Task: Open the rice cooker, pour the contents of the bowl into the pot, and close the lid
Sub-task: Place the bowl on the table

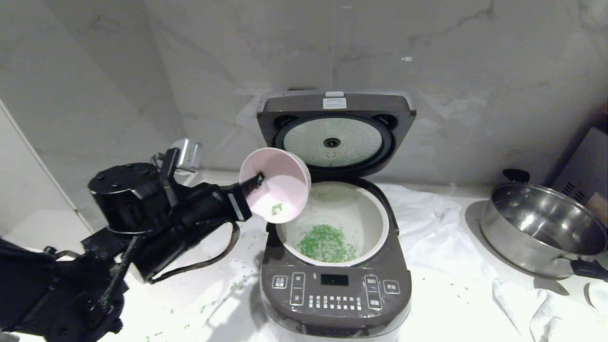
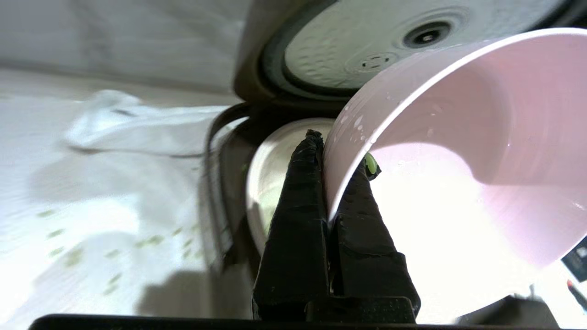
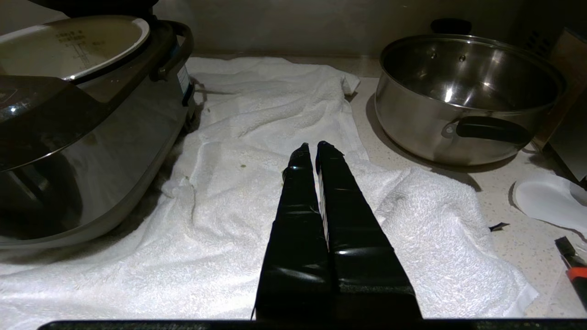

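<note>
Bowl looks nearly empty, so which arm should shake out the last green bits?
Left. The left gripper already pinches the bowl rim, tipped over the pot. The right gripper hangs empty above the towel.

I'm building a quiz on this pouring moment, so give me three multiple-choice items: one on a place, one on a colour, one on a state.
1. Where do most of the green bits lie?
A. in the steel pan
B. in the white pot
C. on the lid

2. What colour is the outside of the bowl?
A. pale pink
B. blue
C. black

3. How is the lid?
A. shut
B. taken off and lying flat
C. standing open

Answers:
1 B: the green heap sits on the pot's floor.
2 A: its wall is pink in both views.
3 C: its round inner plate faces forward above the pot, while the left gripper tips the bowl by its rim.
</note>
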{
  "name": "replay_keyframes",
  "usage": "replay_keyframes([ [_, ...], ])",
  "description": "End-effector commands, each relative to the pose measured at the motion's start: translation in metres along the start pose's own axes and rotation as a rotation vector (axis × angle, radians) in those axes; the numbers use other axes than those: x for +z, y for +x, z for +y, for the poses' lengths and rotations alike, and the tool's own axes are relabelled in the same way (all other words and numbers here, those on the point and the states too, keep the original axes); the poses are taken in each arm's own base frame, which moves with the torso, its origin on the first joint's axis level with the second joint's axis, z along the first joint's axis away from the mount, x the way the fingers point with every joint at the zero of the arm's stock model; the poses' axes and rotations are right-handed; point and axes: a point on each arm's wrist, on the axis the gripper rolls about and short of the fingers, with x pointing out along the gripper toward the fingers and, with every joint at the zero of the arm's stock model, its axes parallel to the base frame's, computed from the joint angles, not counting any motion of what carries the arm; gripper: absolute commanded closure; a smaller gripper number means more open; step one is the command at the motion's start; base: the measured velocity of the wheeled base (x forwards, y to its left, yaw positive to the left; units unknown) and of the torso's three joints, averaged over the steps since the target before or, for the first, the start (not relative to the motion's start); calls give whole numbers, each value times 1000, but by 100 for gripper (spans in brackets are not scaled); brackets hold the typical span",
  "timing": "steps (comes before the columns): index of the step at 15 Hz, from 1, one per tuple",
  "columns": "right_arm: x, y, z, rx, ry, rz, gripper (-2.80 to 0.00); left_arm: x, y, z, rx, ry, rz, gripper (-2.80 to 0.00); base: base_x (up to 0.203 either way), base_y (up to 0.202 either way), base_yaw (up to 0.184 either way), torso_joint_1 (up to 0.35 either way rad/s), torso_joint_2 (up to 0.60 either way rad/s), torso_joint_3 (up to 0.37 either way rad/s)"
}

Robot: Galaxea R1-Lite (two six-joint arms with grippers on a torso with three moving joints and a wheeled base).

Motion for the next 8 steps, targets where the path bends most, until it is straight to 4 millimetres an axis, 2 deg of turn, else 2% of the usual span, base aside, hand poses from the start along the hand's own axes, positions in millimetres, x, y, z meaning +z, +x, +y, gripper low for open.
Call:
replay_keyframes([
  [1, 0, 0, 0, 1, 0, 2, 0, 34, -47, -9, 3, 14, -79, 0, 0, 0, 0, 0, 0, 0],
  [4, 0, 0, 0, 1, 0, 2, 0, 50, -97, -5, 97, 16, -43, 0, 0, 0, 0, 0, 0, 0],
  [8, 0, 0, 0, 1, 0, 2, 0, 30, -152, 6, 319, -38, 264, 0, 0, 0, 0, 0, 0, 0],
])
